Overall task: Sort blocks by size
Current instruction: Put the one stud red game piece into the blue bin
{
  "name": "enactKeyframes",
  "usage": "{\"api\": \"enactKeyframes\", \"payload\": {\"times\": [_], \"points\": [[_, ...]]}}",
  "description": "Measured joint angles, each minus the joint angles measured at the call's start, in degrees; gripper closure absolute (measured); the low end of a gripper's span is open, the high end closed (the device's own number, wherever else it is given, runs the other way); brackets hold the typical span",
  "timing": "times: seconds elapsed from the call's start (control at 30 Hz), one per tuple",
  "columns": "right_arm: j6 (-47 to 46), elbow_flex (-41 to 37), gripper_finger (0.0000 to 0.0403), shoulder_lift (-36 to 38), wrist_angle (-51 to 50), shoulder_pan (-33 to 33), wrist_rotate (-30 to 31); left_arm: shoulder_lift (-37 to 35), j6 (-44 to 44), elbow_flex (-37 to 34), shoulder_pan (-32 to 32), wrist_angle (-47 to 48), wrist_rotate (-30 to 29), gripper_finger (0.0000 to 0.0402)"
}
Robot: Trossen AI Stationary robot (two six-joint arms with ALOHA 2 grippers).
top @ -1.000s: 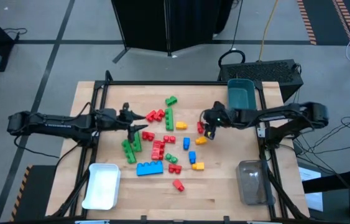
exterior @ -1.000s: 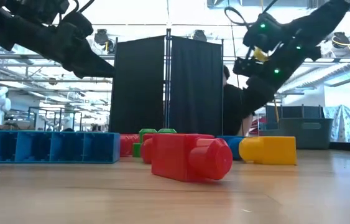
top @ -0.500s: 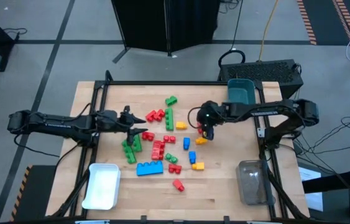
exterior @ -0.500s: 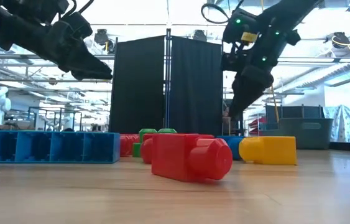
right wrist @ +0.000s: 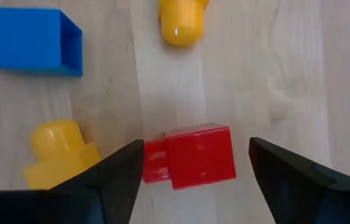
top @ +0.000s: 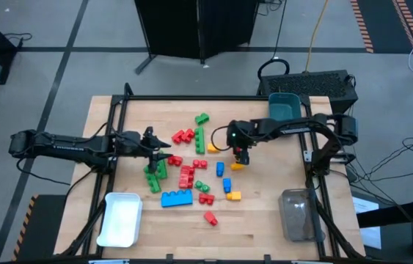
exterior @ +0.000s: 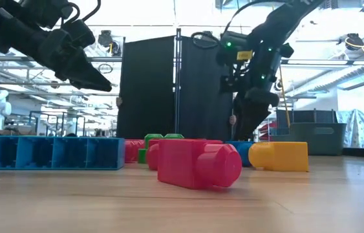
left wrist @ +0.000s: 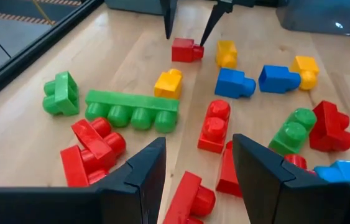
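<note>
The pale wood surface (top: 265, 213) sits in a black frame on a grey floor, with a black curtain stand (top: 191, 29) at the far side. A teal bin (top: 285, 108) is at the far right corner, a white bin (top: 121, 218) at the near left and a clear bin (top: 296, 214) at the near right. The blocks (top: 191, 158) lie scattered across the middle: reds, greens, yellows, and a long blue bar (top: 177, 198) near the front.

The right claw (top: 240, 155) hangs over a small red block (right wrist: 199, 155), fingers spread wide to either side of it and not touching. The left claw (top: 163, 147) hovers over the red and green blocks at the left, partly open and holding nothing.

Since a second ago the right arm has swung inward and come down over the red block; the left claw has barely moved. The blocks lie as before.
</note>
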State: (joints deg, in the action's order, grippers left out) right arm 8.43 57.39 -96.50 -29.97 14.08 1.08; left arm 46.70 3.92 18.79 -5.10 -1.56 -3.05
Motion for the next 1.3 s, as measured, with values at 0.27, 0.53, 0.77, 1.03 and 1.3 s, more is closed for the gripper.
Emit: {"api": "enactKeyframes", "payload": {"times": [0.27, 0.53, 0.77, 1.03, 1.3], "points": [[1.25, 0.56, 0.0119, -2.39, -1.43, 0.89, -0.25, 0.00, -5.28, 0.00, 0.00, -0.65, -2.14, 0.0235], [-0.32, 0.47, 0.0135, -5.16, -1.77, 2.12, -2.18, 0.00, -11.93, 0.00, -0.07, -3.47, -6.23, 0.0235], [-4.99, 0.47, 0.0156, -5.48, -1.80, 2.09, -2.92, 0.00, -11.85, 0.00, -0.07, -3.42, -6.23, 0.0235], [-18.20, 0.47, 0.0154, -2.37, -2.50, 2.07, -1.92, 0.00, -10.27, 0.00, -0.07, -3.50, -6.23, 0.0235], [-28.81, 0.47, 0.0148, -0.36, -4.72, 1.16, -0.49, 0.00, -10.29, 0.02, -0.07, -3.47, -6.25, 0.0235]]}}
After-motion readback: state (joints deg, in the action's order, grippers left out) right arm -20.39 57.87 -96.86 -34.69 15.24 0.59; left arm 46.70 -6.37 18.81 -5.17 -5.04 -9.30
